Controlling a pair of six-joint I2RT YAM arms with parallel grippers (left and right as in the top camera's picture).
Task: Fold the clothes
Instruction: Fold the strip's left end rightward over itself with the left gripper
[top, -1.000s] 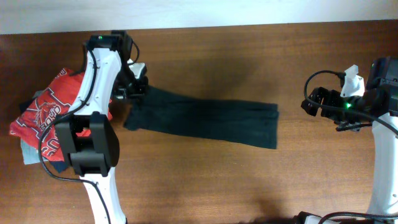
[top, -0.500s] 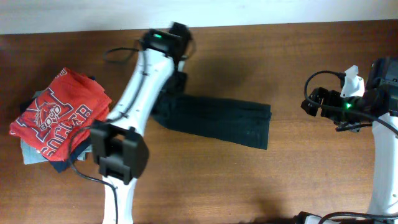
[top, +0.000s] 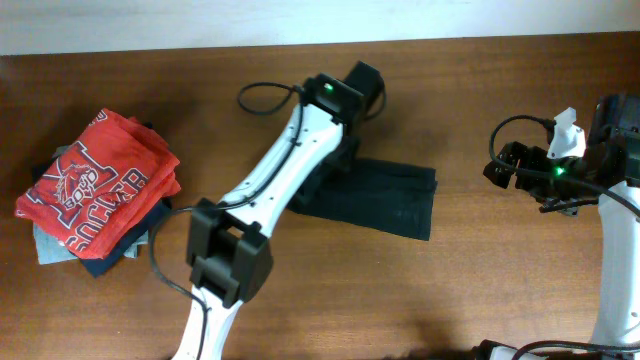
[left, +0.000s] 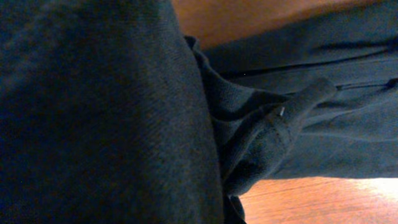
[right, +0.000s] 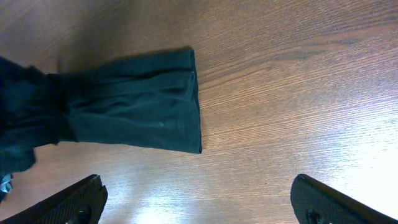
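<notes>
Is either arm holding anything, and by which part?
The left gripper pinches the dark garment by its bunched left end; the right gripper, jaws open, holds nothing.

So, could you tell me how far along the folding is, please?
Done: the garment lies as a narrow strip. In hand: the left gripper, shut on its left end, holds it bunched over the middle. Left: laying that end flat on the right half and releasing; the right gripper hangs open, apart.
</notes>
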